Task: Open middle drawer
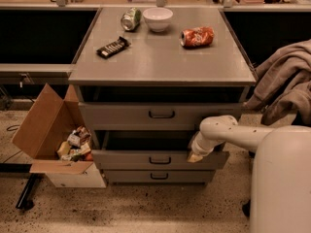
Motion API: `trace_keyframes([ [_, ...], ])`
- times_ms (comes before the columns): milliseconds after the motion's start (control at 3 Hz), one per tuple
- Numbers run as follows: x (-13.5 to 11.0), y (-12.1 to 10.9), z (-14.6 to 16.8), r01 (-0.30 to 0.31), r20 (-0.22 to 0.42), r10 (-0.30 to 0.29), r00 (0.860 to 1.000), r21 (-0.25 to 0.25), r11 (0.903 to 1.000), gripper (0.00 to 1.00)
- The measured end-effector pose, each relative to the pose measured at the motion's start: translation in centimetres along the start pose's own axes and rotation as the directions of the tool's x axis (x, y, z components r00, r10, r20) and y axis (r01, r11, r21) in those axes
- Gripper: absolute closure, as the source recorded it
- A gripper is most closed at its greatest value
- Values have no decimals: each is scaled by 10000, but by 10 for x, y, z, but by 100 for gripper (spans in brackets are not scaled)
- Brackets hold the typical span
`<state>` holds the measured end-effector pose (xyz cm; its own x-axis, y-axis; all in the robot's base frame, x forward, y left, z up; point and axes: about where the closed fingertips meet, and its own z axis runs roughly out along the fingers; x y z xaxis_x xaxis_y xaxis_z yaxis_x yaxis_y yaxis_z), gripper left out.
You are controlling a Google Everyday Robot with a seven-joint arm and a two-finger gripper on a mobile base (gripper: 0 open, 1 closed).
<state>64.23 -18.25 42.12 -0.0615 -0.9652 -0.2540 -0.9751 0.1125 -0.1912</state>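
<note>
The middle drawer (126, 160) is a wide grey drawer with a low front and a small dark loop handle (160, 160). It stands partly pulled out, with a dark gap showing above its front. My gripper (194, 155) is at the right end of the drawer front's top edge, at the end of my white arm (228, 132) reaching in from the right. The taller-fronted top drawer (121, 114) is above and the low bottom drawer (131, 176) is below.
The cabinet top (160, 62) carries a green can (130, 19), a white bowl (158, 18), a crushed red can (197, 36) and a dark snack bar (112, 47). An open cardboard box (43, 130) of wrappers stands left. A grey cloth (286, 81) hangs right.
</note>
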Motion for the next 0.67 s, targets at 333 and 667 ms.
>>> trace_keyframes([
  [333,0,0,0,0,0,0,10000,0,10000,81],
  [667,0,0,0,0,0,0,10000,-1,10000,57],
])
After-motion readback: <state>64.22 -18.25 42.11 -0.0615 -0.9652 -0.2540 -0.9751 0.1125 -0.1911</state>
